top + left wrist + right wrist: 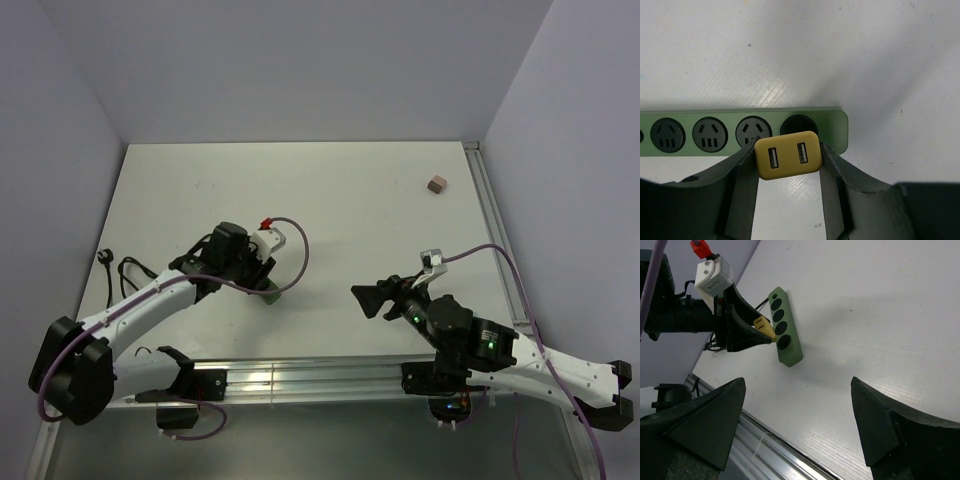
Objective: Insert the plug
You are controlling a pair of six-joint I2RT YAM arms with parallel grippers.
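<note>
The white bench (pixel 330 200) fills the top view, with both arms reaching in from the near edge. The left arm (pixel 140 305) stretches out to the green strip (pixel 268 293), which lies flat on the bench at centre-left. The right arm (pixel 530 365) sits folded at the lower right, well apart from the action. Its pincer (pixel 797 382) is spread wide, nothing between its fingers, pointing across at the strip (pixel 790 352).

The left pincer (pixel 788 150) is pinching the yellow plug (pixel 788 155), one finger on either side and its two USB slots facing the wrist camera. The plug hangs right over the strip's (pixel 830 117) near edge, by the sockets at its rounded end. From the right wrist, the plug (pixel 765 327) is held just beside the socket row. Whether it touches, I can't tell.

A black cable (pixel 125 270) curls at the left edge, and a small brown cube (pixel 436 184) sits alone at the far right.
</note>
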